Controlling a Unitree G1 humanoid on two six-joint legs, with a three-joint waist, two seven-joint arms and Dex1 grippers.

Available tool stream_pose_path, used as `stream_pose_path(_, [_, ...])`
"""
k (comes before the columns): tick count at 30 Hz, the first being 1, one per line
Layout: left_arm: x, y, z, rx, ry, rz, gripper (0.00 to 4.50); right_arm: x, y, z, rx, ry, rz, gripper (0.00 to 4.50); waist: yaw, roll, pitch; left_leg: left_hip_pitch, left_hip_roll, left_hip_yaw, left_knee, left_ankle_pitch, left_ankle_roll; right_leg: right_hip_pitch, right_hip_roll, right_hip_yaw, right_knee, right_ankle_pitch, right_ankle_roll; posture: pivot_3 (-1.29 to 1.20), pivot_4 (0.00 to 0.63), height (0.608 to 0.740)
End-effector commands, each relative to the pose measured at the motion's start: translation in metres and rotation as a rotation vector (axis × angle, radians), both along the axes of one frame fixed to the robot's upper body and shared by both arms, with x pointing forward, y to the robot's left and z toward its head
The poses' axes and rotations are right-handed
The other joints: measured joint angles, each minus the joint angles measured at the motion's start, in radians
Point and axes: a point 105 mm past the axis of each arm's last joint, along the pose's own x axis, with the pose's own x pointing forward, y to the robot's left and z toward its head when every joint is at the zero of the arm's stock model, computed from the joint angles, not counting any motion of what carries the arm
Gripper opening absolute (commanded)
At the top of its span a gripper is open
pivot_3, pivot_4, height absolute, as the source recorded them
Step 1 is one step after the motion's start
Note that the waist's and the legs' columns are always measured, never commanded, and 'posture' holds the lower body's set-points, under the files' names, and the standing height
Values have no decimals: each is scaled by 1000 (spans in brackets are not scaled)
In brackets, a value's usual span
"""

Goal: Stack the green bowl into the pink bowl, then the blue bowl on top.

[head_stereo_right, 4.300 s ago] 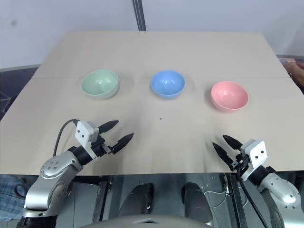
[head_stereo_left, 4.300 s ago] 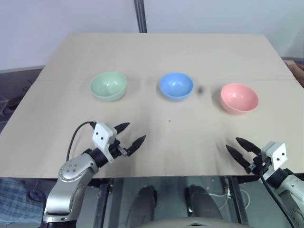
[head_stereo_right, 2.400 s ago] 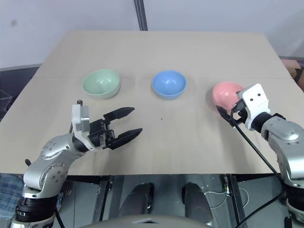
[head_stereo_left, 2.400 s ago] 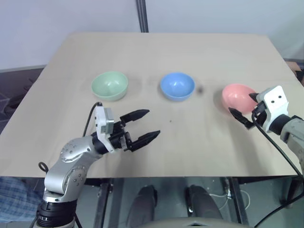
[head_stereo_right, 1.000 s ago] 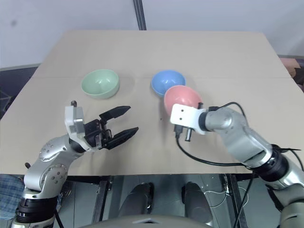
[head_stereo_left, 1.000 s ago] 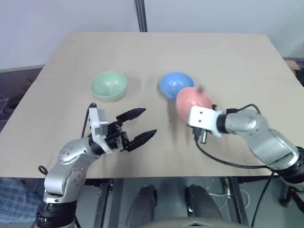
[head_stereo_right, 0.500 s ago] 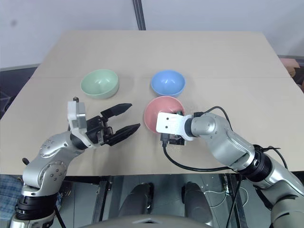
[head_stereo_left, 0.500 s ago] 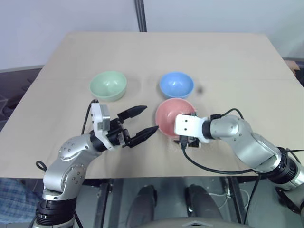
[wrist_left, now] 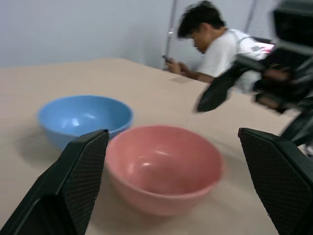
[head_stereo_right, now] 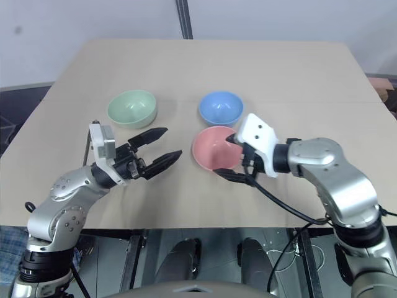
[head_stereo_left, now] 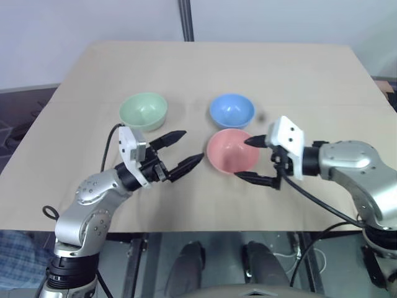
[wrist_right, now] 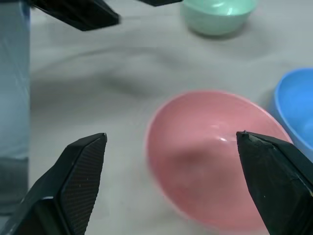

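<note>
1. Sitting upright on the table [head_stereo_left: 310,81], near the middle: pink bowl [head_stereo_left: 231,151], free of any grip, just in front of the blue bowl [head_stereo_left: 231,110].
2. Resting apart, toward the table's left half: green bowl [head_stereo_left: 143,111], upright and untouched, well clear of the pink bowl.
3. Standing roughly in a row at the back: green and blue bowls, with the pink one set nearer the robot.
4. Hovering just to the right of the pink bowl: right gripper [head_stereo_left: 255,160], fingers spread wide and holding nothing, one black fingertip over the bowl's far-right rim and the other by its near-right side.
5. Whether either right fingertip is touching the rim: cannot tell.
6. Pointing leftward across the bowl: right gripper, its white wrist housing raised above the table.
7. Hanging to the left of the pink bowl: left gripper [head_stereo_left: 182,151], jaws also wide apart and empty, tips aimed to the right toward the bowl but stopping short of it.
8. Framing the pink bowl [wrist_left: 164,166] between the left gripper's two dark pads in the left wrist view, with the blue bowl [wrist_left: 84,117] just behind it and a seated person [wrist_left: 215,44] beyond the table's far edge.
9. Showing the pink bowl's hollow [wrist_right: 215,154] between the right gripper's pads in the right wrist view, green bowl [wrist_right: 217,14] farther off.
</note>
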Motion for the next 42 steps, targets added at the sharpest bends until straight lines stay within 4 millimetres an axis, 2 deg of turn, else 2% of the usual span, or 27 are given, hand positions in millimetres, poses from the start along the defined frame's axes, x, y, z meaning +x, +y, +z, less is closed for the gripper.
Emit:
stream_pose_path(1, [10,12,8,47,-18,65,4500,-9,-19,30,133,-120,-32,4441,0,0,0,0,0,0,0,0,0,0,0,0,0,0,0,0,150,740])
stream_pose_path(5, [29,28,1,155,-14,165,4500,-2,-49,41,185,-144,-147,4441,-6,0,0,1,0,0,0,0,0,0,0,0,1,0,0,0,150,740])
stream_pose_path(9, [47,43,-6,247,8,240,4500,-2,-60,62,271,-186,-185,4441,-7,0,0,1,1,1,0,0,0,0,1,0,1,0,0,0,150,740])
stream_pose_path(13, [66,62,-12,346,15,317,4500,-8,-55,77,333,-209,-164,4441,-6,0,0,1,1,1,-1,0,0,0,1,1,0,0,0,0,150,740])
stream_pose_path(16, [76,71,-13,375,25,352,4500,-14,-49,80,331,-221,-130,4441,-5,0,0,0,0,0,-1,0,0,0,1,0,0,0,0,0,150,740])
stream_pose_path(25, [87,86,-26,464,55,407,4500,-27,-32,81,272,-253,-20,4441,-7,0,1,-1,0,1,-1,0,0,-2,0,0,0,0,0,0,150,740])
stream_pose_path(32, [89,85,-37,487,85,438,4500,-23,-31,82,255,-261,-18,4441,-5,0,1,-2,0,1,-1,0,0,-2,0,0,0,0,0,0,150,740])
stream_pose_path(41, [102,104,-44,538,150,546,4500,-18,-31,80,238,-268,-31,4441,-5,0,1,-2,0,1,-1,0,0,-2,0,0,0,0,0,0,150,740])
stream_pose_path(42, [105,107,-45,540,157,561,4243,-18,-32,80,237,-270,-35,4484,-5,0,1,-2,0,1,-1,0,0,-2,0,0,0,0,0,0,150,740])
